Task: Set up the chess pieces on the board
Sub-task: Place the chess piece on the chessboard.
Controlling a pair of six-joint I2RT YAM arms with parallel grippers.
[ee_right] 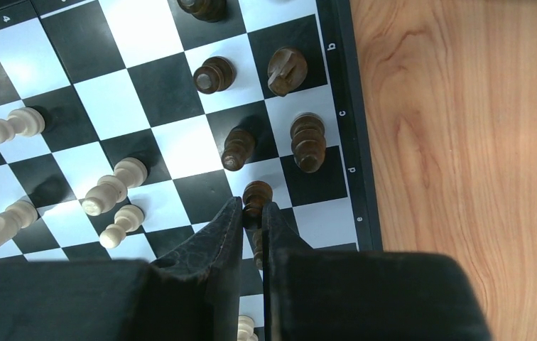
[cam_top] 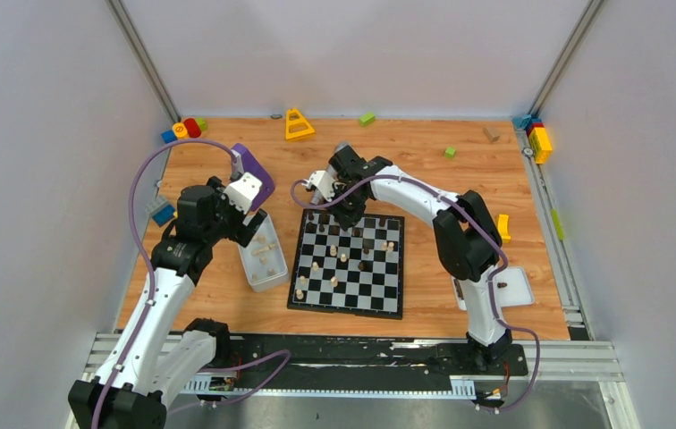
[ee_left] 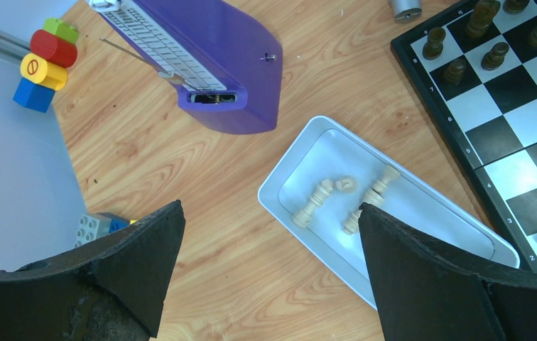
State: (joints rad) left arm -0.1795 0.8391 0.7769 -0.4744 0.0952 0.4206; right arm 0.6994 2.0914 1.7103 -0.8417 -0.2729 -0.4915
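Right gripper (cam_top: 345,213), seen from overhead, hangs over the far edge of the chessboard (cam_top: 348,268), though from up here you cannot tell how its jaws stand. The left gripper (cam_top: 247,213) hangs above the clear tray (cam_top: 263,268), which lies just left of the board. Only this view gives you the white lid (cam_top: 518,290) to the right of the board with one dark thing on it, the yellow triangular toy (cam_top: 299,125) and two loose green blocks (cam_top: 367,118) towards the far wall.

Your left wrist camera shows what the overhead hides: the fingers (ee_left: 145,263) are spread wide with nothing between them, above bare wood and the tray's near end. In the tray, pale pieces (ee_left: 315,200) lie on their sides; count at least three, as two may lie end to end. A purple metronome (ee_left: 230,64) is near the tray, its printed scale too fine to read. Four stacked blocks (ee_left: 45,64) run green, red, yellow, blue — the yellow one bears a red barred circle.

On your right wrist camera the jaws are clamped on a dark piece (ee_right: 257,192) near the board's rim. Down that rim you can read b, c, d, e, and a 4 at top left. Six dark pieces show on the board, counting the held one, with five pale ones — one half hidden by the fingers.
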